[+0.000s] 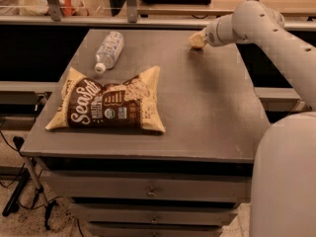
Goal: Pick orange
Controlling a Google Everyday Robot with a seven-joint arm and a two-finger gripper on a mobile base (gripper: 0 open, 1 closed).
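Observation:
My gripper (pixel 197 40) is at the far right of the grey table (pixel 207 112), low over its back edge, at the end of the white arm (pixel 256 23) that reaches in from the right. Only its pale tan tip shows. No orange shows anywhere on the table; it is hidden or out of view. I cannot tell whether anything is in the gripper.
A brown and tan chip bag (pixel 108 105) lies flat at the table's front left. A clear plastic bottle (pixel 108 51) lies on its side at the back left. Drawers (pixel 148 191) sit under the table. A shelf with rails runs behind it.

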